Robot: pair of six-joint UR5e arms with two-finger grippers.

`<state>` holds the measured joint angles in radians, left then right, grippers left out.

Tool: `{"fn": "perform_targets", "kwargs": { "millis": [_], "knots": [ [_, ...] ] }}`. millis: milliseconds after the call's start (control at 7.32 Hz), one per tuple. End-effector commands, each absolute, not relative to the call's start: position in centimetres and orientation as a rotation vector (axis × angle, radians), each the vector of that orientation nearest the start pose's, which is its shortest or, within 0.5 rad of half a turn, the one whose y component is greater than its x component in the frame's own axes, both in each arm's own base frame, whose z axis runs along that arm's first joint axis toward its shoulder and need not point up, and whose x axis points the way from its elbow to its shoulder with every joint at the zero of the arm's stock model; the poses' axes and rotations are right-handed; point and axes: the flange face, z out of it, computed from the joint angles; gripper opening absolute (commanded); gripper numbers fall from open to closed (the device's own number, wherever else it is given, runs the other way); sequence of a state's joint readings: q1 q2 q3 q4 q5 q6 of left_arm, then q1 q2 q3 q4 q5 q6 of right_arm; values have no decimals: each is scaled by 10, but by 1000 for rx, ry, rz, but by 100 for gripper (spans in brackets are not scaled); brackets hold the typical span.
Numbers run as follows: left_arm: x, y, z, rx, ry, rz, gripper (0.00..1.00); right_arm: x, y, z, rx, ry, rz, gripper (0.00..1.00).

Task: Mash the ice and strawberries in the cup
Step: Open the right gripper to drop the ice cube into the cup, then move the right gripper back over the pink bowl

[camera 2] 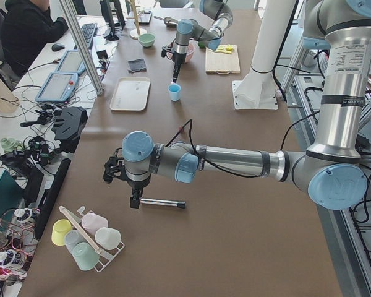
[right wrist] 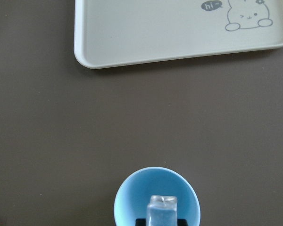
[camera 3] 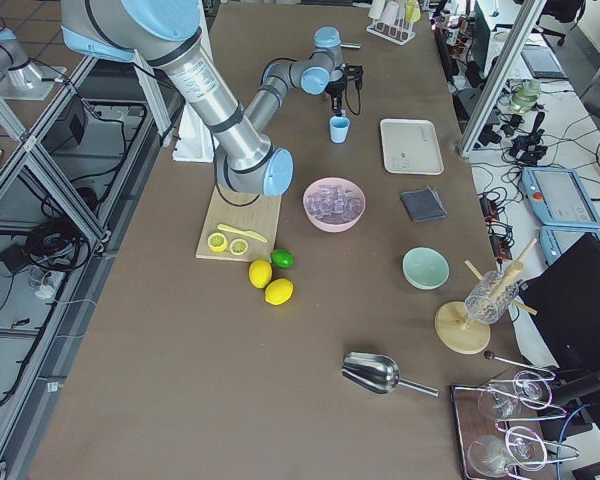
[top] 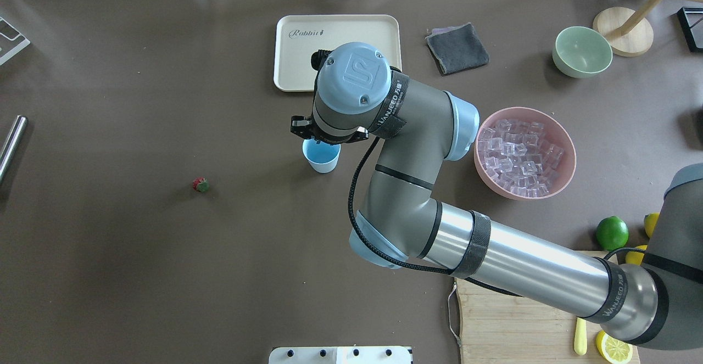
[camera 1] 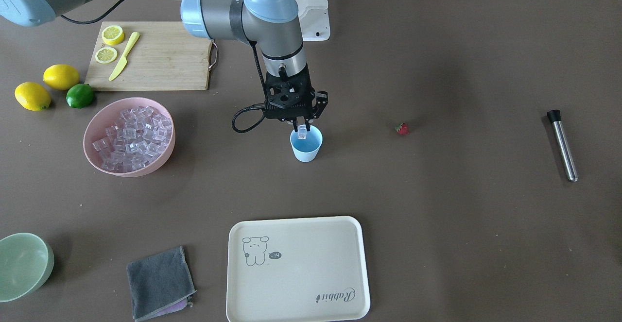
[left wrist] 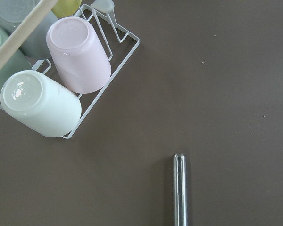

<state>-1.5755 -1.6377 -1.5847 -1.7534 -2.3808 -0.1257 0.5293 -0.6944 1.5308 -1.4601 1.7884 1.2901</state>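
My right gripper [camera 1: 302, 132] hangs right over the light-blue cup [camera 1: 306, 146] [top: 322, 156], shut on one clear ice cube [camera 1: 302, 131]. In the right wrist view the ice cube [right wrist: 162, 209] sits above the cup's mouth [right wrist: 132, 197], and the inside of the cup looks bare. More ice [camera 1: 133, 137] [top: 519, 155] fills a pink bowl [camera 1: 146, 170]. A small red strawberry [camera 1: 402, 128] [top: 201, 184] lies alone on the table, well apart from the cup. My left gripper [camera 2: 135, 203] hovers by a steel muddler [camera 1: 563, 144] [left wrist: 179, 188]; I cannot tell whether it is open or shut.
A cream tray [camera 1: 296, 268] lies beyond the cup. A cutting board [camera 1: 160, 59] carries lemon slices and a yellow knife, with two lemons and a lime [camera 1: 79, 95] beside it. A grey cloth [camera 1: 159, 283], a green bowl [camera 1: 22, 263] and a cup rack [left wrist: 75, 61] are also here.
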Motion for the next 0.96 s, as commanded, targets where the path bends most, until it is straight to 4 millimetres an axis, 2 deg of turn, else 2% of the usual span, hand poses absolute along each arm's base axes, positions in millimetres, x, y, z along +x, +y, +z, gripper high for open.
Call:
{"fn": "perform_targets", "kwargs": {
  "millis": [0,137,273,410,546,683,820],
  "knots": [
    [-63,-534,595,199,820,-14,98,-571,-464,115,193,-967,132,74],
    [-63,-534,595,199,820,-14,98,-571,-464,117,198,-964,121,84],
    [-64,-533,594,201,820,-15,98,-567,-465,119,196,-961,121,84],
    [-64,-533,593,203,820,-14,98,-557,-472,137,185,-943,109,83],
    [-63,-534,591,206,820,-11,98,-520,-477,169,191,-927,68,82],
    [-64,-534,591,206,820,-14,98,-461,-482,201,183,-907,2,82],
    [-64,-533,589,206,821,-23,98,-392,-484,235,150,-877,-36,82]
  ]
}}
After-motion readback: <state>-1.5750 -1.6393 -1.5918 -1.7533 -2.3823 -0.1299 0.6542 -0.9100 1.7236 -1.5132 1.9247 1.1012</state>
